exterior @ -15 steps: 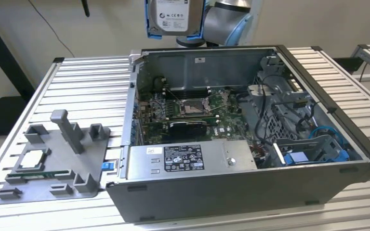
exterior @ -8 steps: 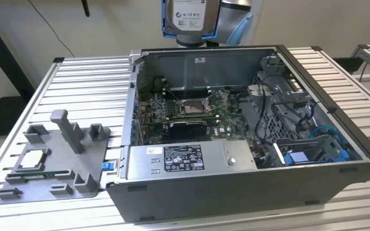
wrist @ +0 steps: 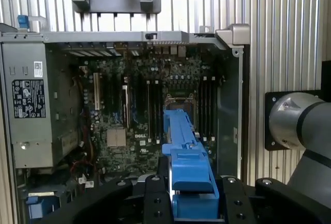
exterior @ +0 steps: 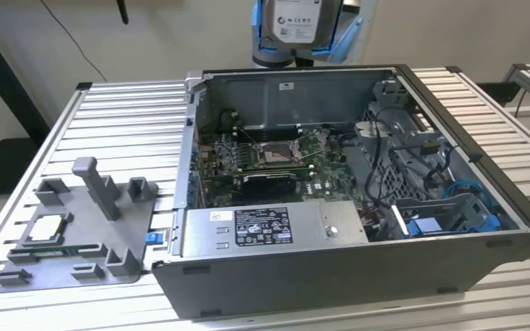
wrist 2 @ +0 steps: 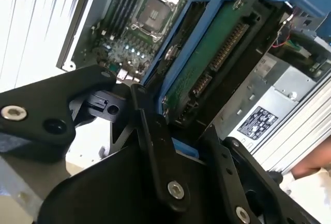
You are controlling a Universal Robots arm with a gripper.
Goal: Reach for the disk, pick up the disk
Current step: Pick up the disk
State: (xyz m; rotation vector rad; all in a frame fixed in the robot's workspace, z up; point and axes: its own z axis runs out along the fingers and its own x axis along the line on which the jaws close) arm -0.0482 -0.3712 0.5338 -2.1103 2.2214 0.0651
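The disk, a silver-grey drive with a white label in a bright blue bracket, hangs high above the back wall of the open computer case in the exterior view. My gripper is shut on it. In the second wrist view the black fingers clamp the blue frame, and the drive's green circuit side faces the camera. The first wrist view shows the bracket's blue edge sticking out from the gripper, well above the motherboard.
The open computer case lies on a slatted metal table, with motherboard, power supply and blue drive cage inside. A grey fixture at the exterior view's left holds a small silver chip.
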